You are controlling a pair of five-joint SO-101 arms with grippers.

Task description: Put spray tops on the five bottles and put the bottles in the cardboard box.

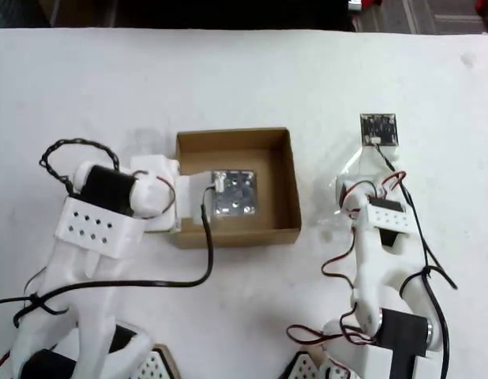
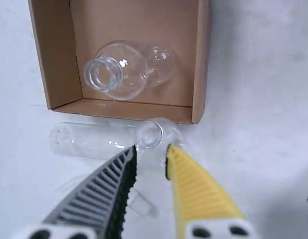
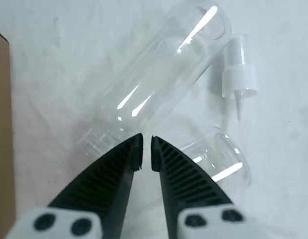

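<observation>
Since these clear bottles look light, smooth and apt to roll, a hold across the body just below the threaded neck seems safest. On the left, the left claw [image 2: 150, 149], tips a little spread, hangs over an uncapped bottle [image 2: 94, 140] lying on the desk [image 2: 253, 99] just outside the cardboard box's [image 2: 129, 110] near wall; two bottles [image 2: 116, 72] are inside. On the right, the right claw [image 3: 147, 144], tips nearly pressed together on nothing, sits over another lying bottle [image 3: 164, 79], with a spray top [image 3: 238, 74] just beside it, best taken by the collar, not the thin tube.
</observation>
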